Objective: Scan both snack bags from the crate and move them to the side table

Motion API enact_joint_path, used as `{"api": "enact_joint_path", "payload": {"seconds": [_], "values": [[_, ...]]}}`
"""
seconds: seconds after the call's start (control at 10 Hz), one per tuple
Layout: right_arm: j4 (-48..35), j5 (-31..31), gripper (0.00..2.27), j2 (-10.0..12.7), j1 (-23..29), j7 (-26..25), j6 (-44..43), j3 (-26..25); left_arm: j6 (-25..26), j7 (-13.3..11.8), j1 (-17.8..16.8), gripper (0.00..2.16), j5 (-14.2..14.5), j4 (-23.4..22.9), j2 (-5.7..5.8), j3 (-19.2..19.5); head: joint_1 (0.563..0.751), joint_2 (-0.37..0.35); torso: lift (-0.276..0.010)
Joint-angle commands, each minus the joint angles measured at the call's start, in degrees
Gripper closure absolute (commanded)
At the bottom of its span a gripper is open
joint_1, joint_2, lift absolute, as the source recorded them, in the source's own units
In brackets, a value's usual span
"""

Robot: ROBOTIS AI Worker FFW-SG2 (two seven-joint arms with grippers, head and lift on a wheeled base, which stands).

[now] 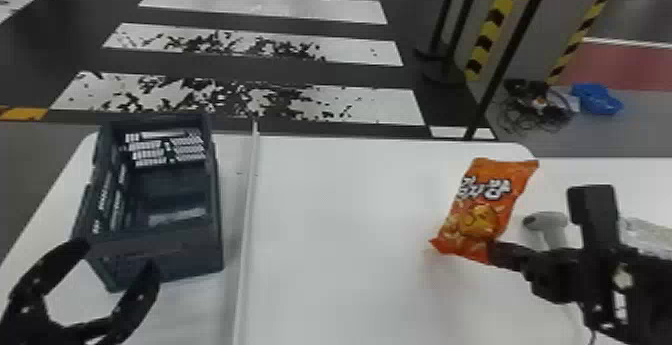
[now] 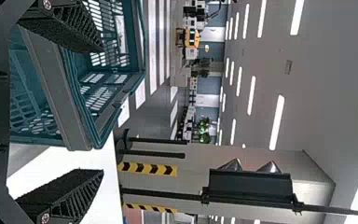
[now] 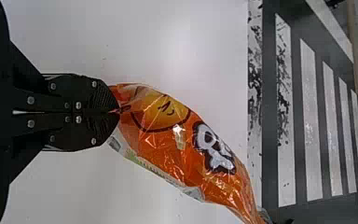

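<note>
1. Holding one end of an orange plastic snack bag with white lettering and a round yellow character [image 1: 480, 209] in the black right gripper [image 3: 115, 112], with both flat fingers clamped together on the film.
2. Carrying that bag above a white flat-topped table [image 1: 340, 219], near a pale grey handheld scanner with a dark face [image 1: 552, 219] and well apart from the dark blue-grey plastic crate with slotted walls [image 1: 192, 249].
3. Has the black left gripper [image 1: 117, 258] at the crate's near end, with fingers spread wide apart and gripping nothing.
4. Done with lifting this bag out of the crate, to judge by its place; cannot tell whether already scanned.
5. Left to do: finish the scan if needed, then lay the bag on the side table, perhaps the white surface at the right [image 1: 632, 181].
6. Shows a pale, crinkled thing [image 1: 647, 234] beyond the right gripper; possibly the other bag, already moved, but too unclear to confirm. Probably at least midway through the task, then.
</note>
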Motion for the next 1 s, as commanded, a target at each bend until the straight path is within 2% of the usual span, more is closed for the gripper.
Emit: {"api": "enact_joint_path", "payload": {"seconds": [0.0,0.3,0.4,0.5,0.7,0.9], "values": [[-2.9,14.2,2.24,-1.9,0.5,-1.4,1.6,8.5,0.1,0.0,0.0,0.08,0.0,0.1,-0.12,0.0,0.695,-0.136,-0.099],[-3.0,44.3,2.24,-5.4,0.8,-7.0,5.1,30.0,0.3,0.0,0.0,0.08,0.0,0.1,-0.12,0.1,0.695,-0.148,-0.099],[-2.1,53.2,2.24,-6.0,0.7,-7.3,6.4,36.7,0.3,0.0,0.0,0.08,0.0,0.3,-0.12,0.0,0.695,-0.146,-0.099],[-1.4,59.2,2.24,-6.1,0.5,-8.2,8.0,41.8,0.3,0.0,-0.1,0.08,0.0,0.4,-0.12,0.0,0.695,-0.136,-0.099],[2.5,65.1,2.24,-6.1,-0.4,-8.2,8.1,50.0,0.5,0.0,-0.3,0.08,0.0,0.7,-0.12,0.0,0.695,-0.1,-0.099],[3.5,65.6,2.23,-6.2,-1.1,-8.2,7.6,56.8,0.5,-0.1,-0.4,0.08,0.0,1.0,-0.12,0.0,0.695,-0.054,-0.099]]}}
